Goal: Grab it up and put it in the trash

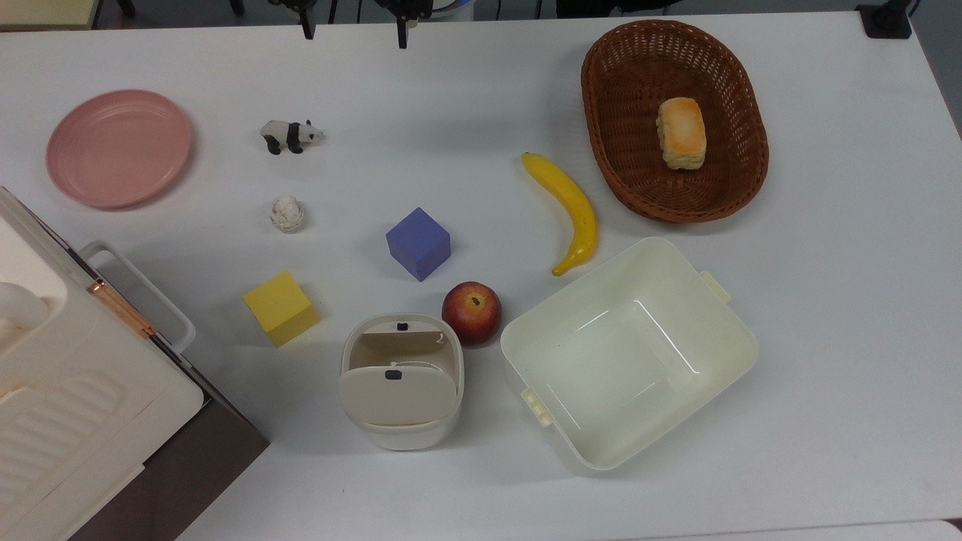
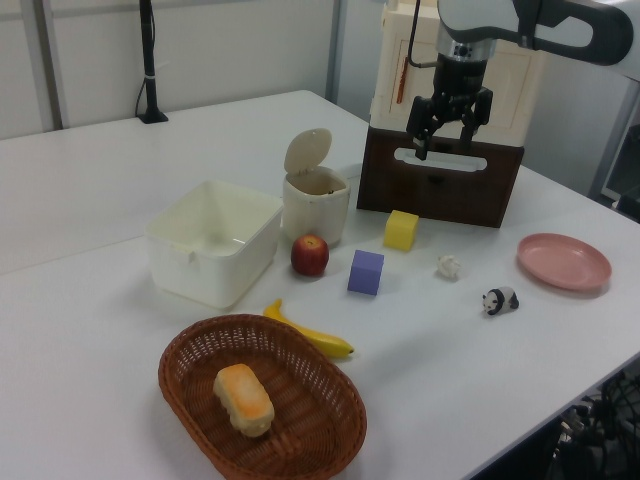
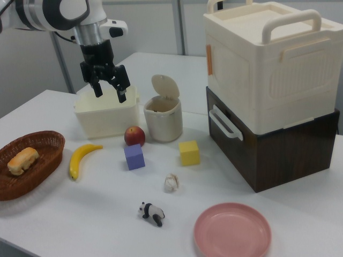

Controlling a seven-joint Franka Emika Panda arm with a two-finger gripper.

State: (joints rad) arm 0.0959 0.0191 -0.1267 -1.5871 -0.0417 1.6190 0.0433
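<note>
Your gripper (image 3: pixel 109 89) hangs high, fingers wide, empty; paper ball (image 1: pixel 287 214) on table (image 1: pixel 481 90); trash (image 2: pixel 316 205) flap probably tipped open.

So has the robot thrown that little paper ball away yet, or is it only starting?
Only starting. Nothing looks done: the paper ball lies on the table between the panda figurine and the yellow block. The pincer hangs open and empty, high above the table. Left to do: reach down, grab the ball, and drop it into the small bin, whose lid is tipped open.
</note>
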